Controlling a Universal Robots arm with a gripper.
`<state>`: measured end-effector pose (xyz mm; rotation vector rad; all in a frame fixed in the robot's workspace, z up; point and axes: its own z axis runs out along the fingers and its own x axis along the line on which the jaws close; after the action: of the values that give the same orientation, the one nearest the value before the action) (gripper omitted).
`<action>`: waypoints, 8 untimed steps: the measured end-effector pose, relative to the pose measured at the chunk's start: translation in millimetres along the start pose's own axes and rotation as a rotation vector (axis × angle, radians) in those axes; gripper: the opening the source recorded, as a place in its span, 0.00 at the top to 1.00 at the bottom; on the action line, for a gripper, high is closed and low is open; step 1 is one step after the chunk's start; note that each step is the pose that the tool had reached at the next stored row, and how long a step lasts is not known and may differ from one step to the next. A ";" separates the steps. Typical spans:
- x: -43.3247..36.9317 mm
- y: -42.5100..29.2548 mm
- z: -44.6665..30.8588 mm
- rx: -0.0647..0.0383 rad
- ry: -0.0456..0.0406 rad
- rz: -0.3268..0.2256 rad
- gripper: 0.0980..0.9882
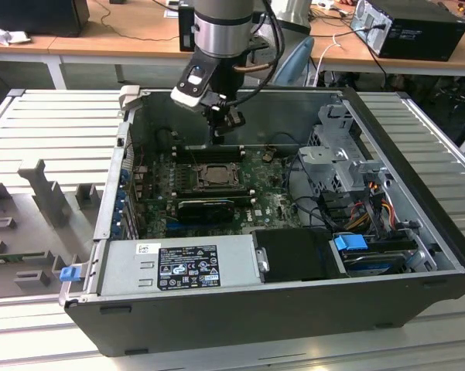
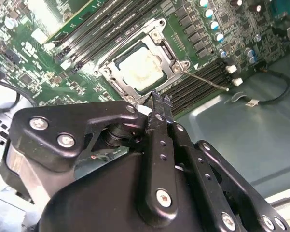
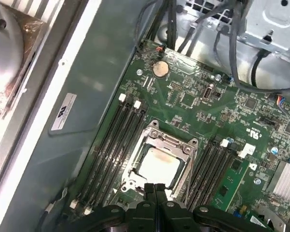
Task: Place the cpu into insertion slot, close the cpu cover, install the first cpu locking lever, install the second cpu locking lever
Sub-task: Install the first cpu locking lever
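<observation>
The cpu [image 2: 140, 67] lies pale and square in the insertion slot [image 1: 214, 176] on the green motherboard. The silvery cpu cover [image 2: 171, 53] is down around it, and the chip shows through the cover's window. In the first wrist view the cpu [image 3: 157, 164] sits inside the cover frame [image 3: 169, 140]. A thin metal locking lever [image 2: 207, 81] sticks out sideways from one socket corner over the memory slots. My gripper [image 1: 217, 139] hangs a little above the socket's far edge. Its fingertips [image 2: 160, 99] are pressed together and shut on nothing, and the gripper [image 3: 154, 187] is just off the socket rim.
The open computer case [image 1: 387, 309] has steel walls all round. Long black memory slots [image 3: 116, 140] flank the socket on both sides. At the exterior view's right are cable bundles [image 1: 371, 201] and a drive cage [image 1: 336, 158], with the power supply [image 1: 186, 267] in front.
</observation>
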<state>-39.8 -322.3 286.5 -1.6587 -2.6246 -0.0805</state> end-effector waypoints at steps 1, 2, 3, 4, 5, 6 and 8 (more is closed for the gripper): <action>0.0 0.0 0.0 0.001 0.0005 -0.020 0.99; 0.0 0.0 0.1 0.003 0.0012 -0.048 0.99; 0.0 0.0 0.1 0.005 0.0021 -0.085 0.99; 0.0 0.0 0.3 0.007 0.0031 -0.122 0.99; 0.0 0.0 0.5 0.009 0.0039 -0.156 0.99; 0.0 0.0 0.7 0.012 0.0050 -0.202 0.99; -0.1 0.0 0.9 0.015 0.0062 -0.253 0.99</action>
<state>-39.8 -322.3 285.6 -1.3112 -2.8076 -0.0727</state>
